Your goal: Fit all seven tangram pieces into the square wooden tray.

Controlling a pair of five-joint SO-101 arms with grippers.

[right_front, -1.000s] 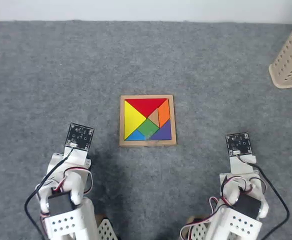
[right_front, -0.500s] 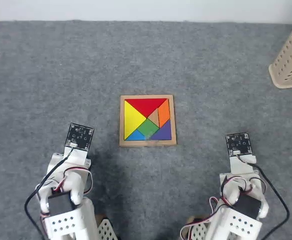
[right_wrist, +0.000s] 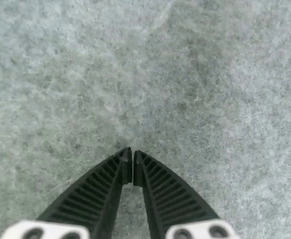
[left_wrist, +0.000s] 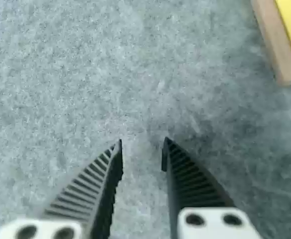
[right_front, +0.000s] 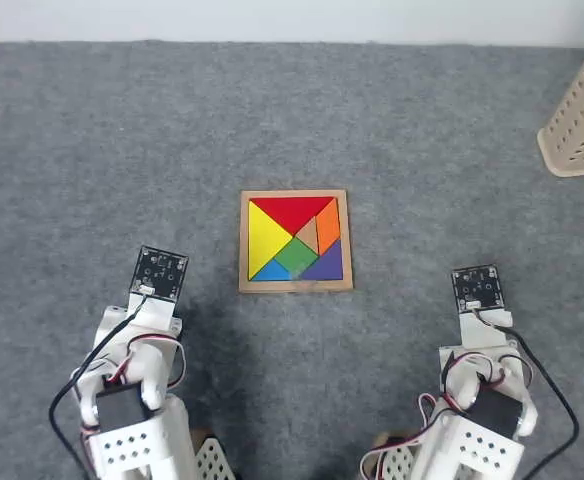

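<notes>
The square wooden tray (right_front: pixel 295 195) lies at the middle of the grey carpet. Inside it lie a red triangle (right_front: pixel 292 212), a yellow triangle (right_front: pixel 263 238), an orange piece (right_front: pixel 328 225), a tan triangle (right_front: pixel 309 236), a green square (right_front: pixel 295 256), a blue triangle (right_front: pixel 270 270) and a purple triangle (right_front: pixel 325 265), packed flat together. My left gripper (left_wrist: pixel 142 143) hangs open a little over bare carpet, with nothing between its fingers; a corner of the tray (left_wrist: pixel 277 55) lies off to one side. My right gripper (right_wrist: pixel 132 150) is shut and empty over the carpet. Both arms (right_front: pixel 137 340) (right_front: pixel 482 345) sit drawn back near the front edge, apart from the tray.
A beige slatted basket (right_front: pixel 582 110) stands at the far right edge. Grey carpet (right_front: pixel 122 150) spreads all around the tray, and a pale wall (right_front: pixel 272 18) runs along the back.
</notes>
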